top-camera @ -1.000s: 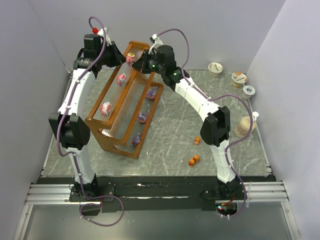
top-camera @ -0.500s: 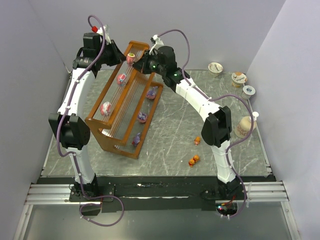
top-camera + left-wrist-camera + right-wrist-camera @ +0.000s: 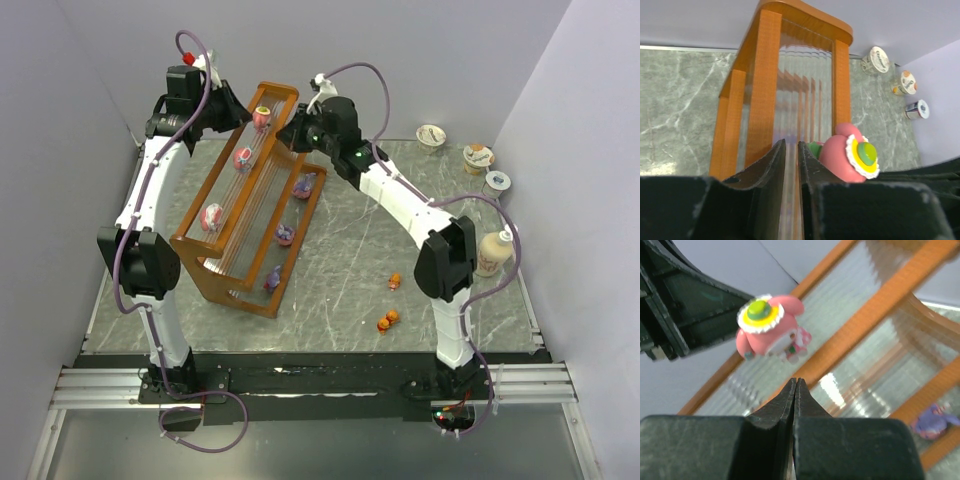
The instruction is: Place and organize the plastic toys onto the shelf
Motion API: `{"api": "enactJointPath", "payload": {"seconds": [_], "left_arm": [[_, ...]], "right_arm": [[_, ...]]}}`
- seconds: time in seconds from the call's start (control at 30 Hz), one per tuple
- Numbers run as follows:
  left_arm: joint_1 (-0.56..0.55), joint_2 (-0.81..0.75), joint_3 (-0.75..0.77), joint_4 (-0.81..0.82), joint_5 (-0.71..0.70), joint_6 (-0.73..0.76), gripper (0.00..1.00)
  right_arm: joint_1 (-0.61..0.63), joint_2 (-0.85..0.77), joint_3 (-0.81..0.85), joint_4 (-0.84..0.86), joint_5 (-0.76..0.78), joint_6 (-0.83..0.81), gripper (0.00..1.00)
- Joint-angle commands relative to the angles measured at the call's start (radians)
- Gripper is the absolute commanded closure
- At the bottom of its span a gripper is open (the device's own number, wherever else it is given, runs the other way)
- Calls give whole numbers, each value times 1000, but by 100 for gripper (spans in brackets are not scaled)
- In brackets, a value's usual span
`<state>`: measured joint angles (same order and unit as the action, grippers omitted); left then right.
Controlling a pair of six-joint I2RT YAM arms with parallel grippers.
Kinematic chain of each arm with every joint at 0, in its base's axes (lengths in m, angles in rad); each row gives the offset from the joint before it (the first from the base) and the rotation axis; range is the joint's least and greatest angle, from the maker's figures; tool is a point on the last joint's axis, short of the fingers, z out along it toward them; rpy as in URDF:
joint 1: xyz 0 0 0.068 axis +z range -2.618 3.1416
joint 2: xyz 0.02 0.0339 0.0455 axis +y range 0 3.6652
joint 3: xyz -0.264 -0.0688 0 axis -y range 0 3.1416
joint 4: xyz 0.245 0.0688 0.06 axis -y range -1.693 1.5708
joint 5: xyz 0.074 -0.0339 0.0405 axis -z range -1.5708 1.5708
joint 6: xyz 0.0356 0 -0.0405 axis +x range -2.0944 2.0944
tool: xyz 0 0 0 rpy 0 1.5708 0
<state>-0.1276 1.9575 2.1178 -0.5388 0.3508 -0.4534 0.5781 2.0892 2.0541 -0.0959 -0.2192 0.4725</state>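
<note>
The shelf [image 3: 222, 283] stands left of centre. Three pink toys sit on its top tier, the far one [image 3: 262, 117] wearing a yellow-green hat. Three purple toys line the low tier [image 3: 285, 234]. Orange toys [image 3: 387, 320] lie on the table to the right. My left gripper [image 3: 238, 114] is at the shelf's far top edge; in the left wrist view its jaws [image 3: 792, 145] are slightly open above the thin ribbed tier [image 3: 805, 85], with the pink toy [image 3: 842, 155] just to their right. My right gripper [image 3: 293, 132] is shut and empty [image 3: 796, 382], a little short of that pink toy [image 3: 767, 335].
Three foil-lidded cups [image 3: 431, 135], [image 3: 478, 156], [image 3: 496, 182] stand at the back right. A beige bottle [image 3: 492, 252] stands by the right wall near my right elbow. One more orange toy [image 3: 395, 282] lies apart from the pair.
My right gripper has drawn back to the right, away from the hatted pink toy, and its elbow has swung right, towards the beige bottle. The left arm has not moved.
</note>
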Motion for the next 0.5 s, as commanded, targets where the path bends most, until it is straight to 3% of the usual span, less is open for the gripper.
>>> {"api": "enactJointPath", "payload": {"seconds": [0.0, 0.13, 0.2, 0.33, 0.47], "left_arm": [[3, -52, 33, -1, -48, 28, 76], [6, -92, 15, -15, -110, 55, 71], [13, -124, -1, -15, -139, 61, 67], [23, -183, -42, -20, -193, 61, 58], [36, -252, -70, -35, -254, 45, 45]], "right_arm": [[-11, -99, -67, -99, 50, -34, 99], [-17, -193, -121, -201, 124, -37, 88], [-20, -233, -179, -264, 174, -38, 78], [-29, -375, -319, -370, 335, -11, 48], [-44, -480, -489, -540, 441, 87, 34]]}}
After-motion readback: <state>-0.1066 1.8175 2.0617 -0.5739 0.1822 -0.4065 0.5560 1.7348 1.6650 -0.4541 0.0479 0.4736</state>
